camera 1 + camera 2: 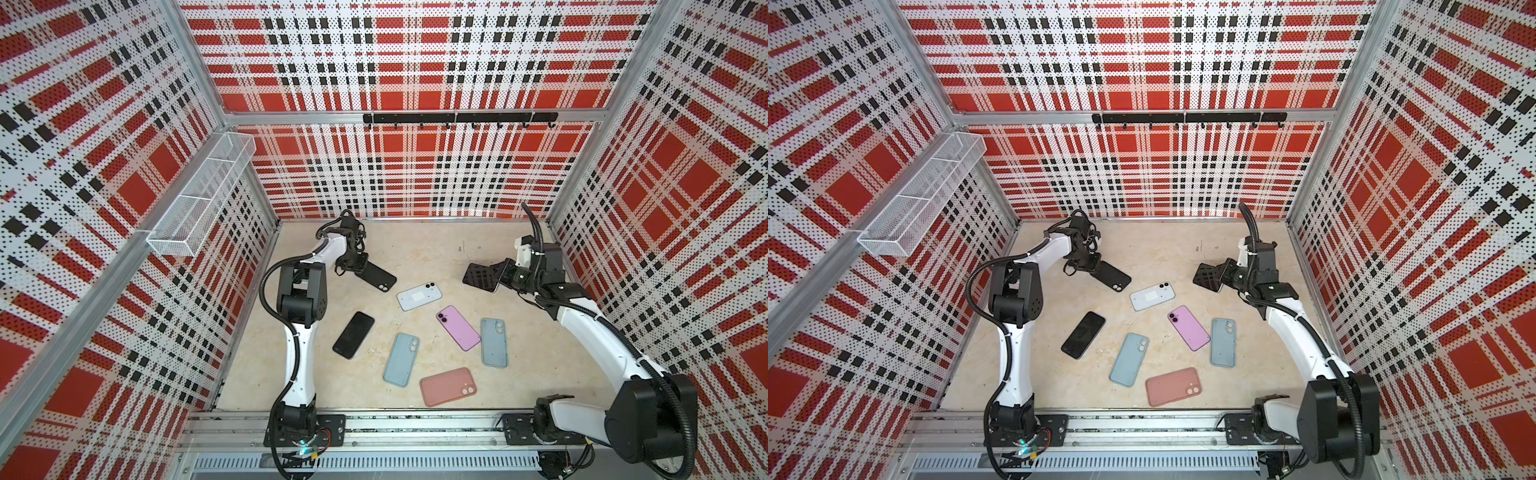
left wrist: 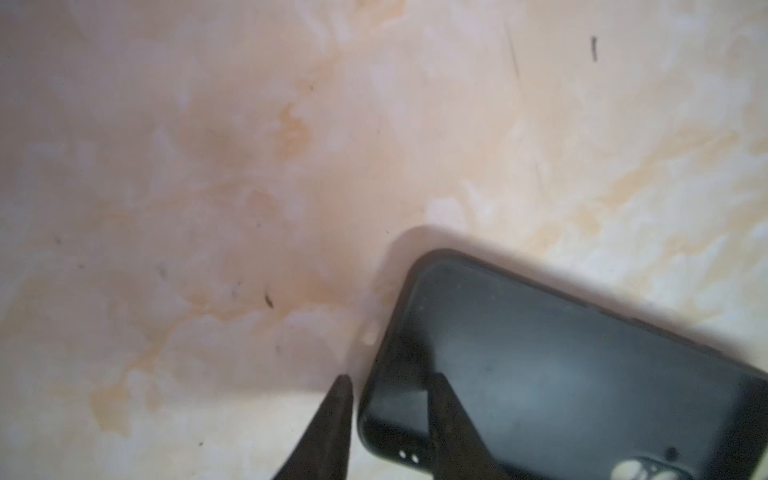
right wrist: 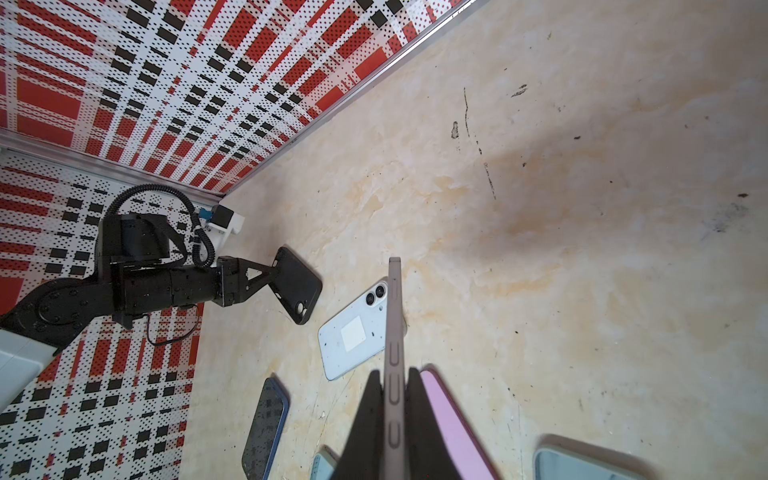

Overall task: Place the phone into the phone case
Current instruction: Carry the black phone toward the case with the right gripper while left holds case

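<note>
**Bimanual cell, both top views and both wrist views.** Eight flat items are present: four phones and four phone cases. Of the phones, one is in a gripper and three lie on the table. The held phone is at the right rear, pinched across its two faces by the right gripper, whose jaws are closed onto it. It appears edge-on in the right wrist view, and its glossy screen mirrors the plaid wall in both top views. The white phone lies back up near the middle, and the purple phone lies back up just in front of it. The dark-screened phone lies face up to the left. Of the cases, the black case sits at the left rear, near the white phone but apart from it. The left gripper meets it at the end away from its camera cut-out. There the fingers straddle the rim, one above the case's back and one outside. A sliver of table shows between the outer finger and the rim, so the rim is not clamped yet. Three cases lie unattended toward the front: a pale blue case, a grey-blue case just beside the purple phone, and a pink case nearest the front rail.
</note>
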You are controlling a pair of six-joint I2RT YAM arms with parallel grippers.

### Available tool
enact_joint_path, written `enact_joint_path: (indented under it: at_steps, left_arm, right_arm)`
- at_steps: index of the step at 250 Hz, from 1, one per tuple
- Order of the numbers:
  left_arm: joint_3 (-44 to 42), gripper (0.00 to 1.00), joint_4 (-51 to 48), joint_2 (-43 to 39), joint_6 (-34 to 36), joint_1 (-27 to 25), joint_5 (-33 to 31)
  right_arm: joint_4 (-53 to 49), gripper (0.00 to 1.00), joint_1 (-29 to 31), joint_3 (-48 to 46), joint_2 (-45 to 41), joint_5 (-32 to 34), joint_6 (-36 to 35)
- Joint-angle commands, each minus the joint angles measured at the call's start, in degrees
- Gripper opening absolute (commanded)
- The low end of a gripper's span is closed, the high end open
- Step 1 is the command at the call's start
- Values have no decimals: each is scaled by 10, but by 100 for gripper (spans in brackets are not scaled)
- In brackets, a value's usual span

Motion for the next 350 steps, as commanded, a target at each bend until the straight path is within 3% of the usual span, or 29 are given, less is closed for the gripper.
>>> enact_joint_path:
  at_steps: [1, 31, 58, 114, 187, 211, 238, 280, 350]
  left_arm:
    - [18, 28, 4, 19, -17, -5, -22]
    - [22, 23, 4, 23, -24, -9, -20]
    - [27, 10, -4, 20, -42, -16, -33]
    - [4, 3, -46, -23, -104, -38, -62]
    - [-83, 5, -61, -75, -191, -57, -40]
    - [-100, 13, -56, -79, -208, -54, -37]
    - [-109, 15, -48, -81, -223, -44, -33]
    - [-123, 39, -18, -116, -250, -20, -5]
    - [-240, 80, 130, -277, -287, 15, 106]
  right_arm:
    - [29, 0, -2, 7, -25, -1, 2]
    - [29, 0, -2, 4, -26, 0, 2]
    - [31, 0, -2, 3, -25, 0, 3]
    - [34, 0, -2, 14, -16, -12, 1]
    - [84, 0, 14, 95, 71, -182, -10]
    - [58, 0, 42, 145, 117, -189, -27]
    - [35, 0, 69, 195, 172, -193, -33]
    - [12, 0, 99, 273, 261, -236, -28]
    - [-73, 0, 155, 441, 412, -244, -36]
